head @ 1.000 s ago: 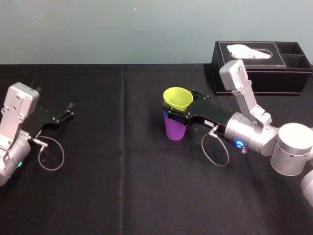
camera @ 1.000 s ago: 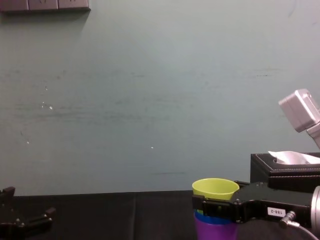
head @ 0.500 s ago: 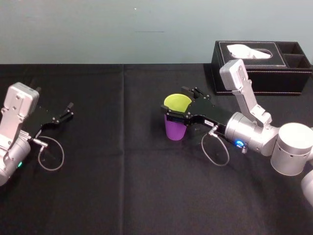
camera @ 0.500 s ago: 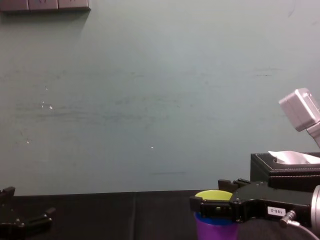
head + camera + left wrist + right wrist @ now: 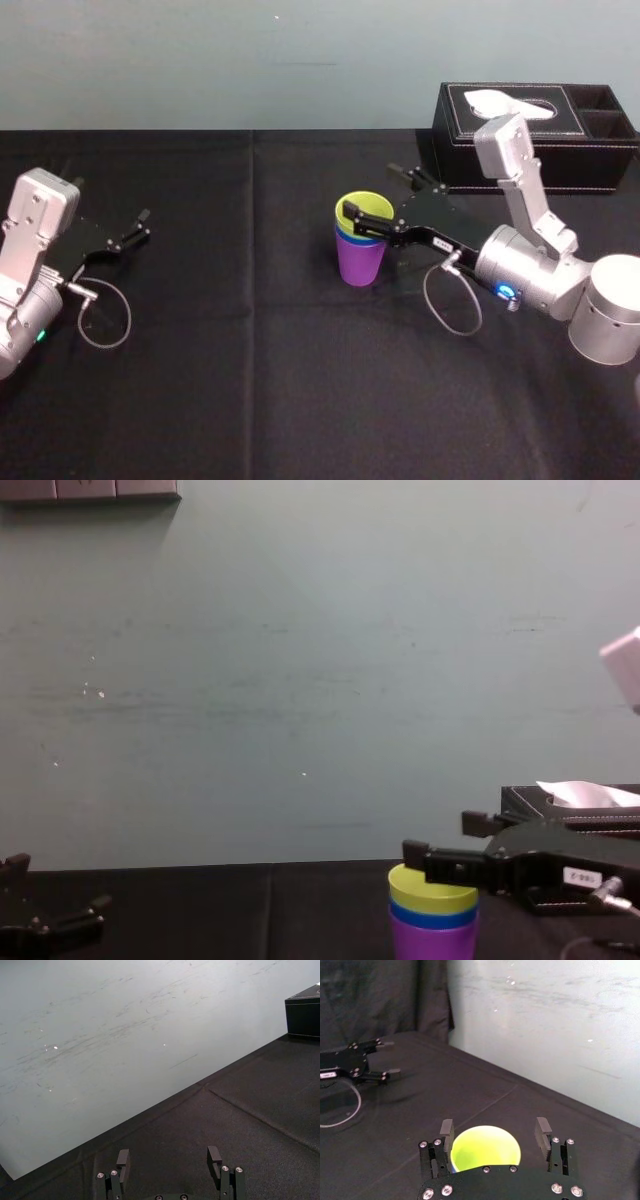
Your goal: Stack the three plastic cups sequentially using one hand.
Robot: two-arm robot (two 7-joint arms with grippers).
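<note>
Yellow-green cup (image 5: 366,211) nested in blue cup (image 5: 346,239) in purple cup (image 5: 358,264), upright on worktop (image 5: 250,360) | right pincer (image 5: 370,189) open, fingers (image 5: 543,1135) straddling top rim | left pincer (image 5: 110,199) open, well apart at left | tissue box (image 5: 545,155) behind, apart

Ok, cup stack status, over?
Right gripper open, straddling yellow-green cup; left gripper open, parked left. It sits in blue cup, in purple cup. Tissue box behind, no obstruction.

The cups (image 5: 360,262) were smooth, faintly glossy plastic. The tablecloth (image 5: 250,380) was matt black fabric. The tissue box (image 5: 560,165) looked like stitched black leather.
</note>
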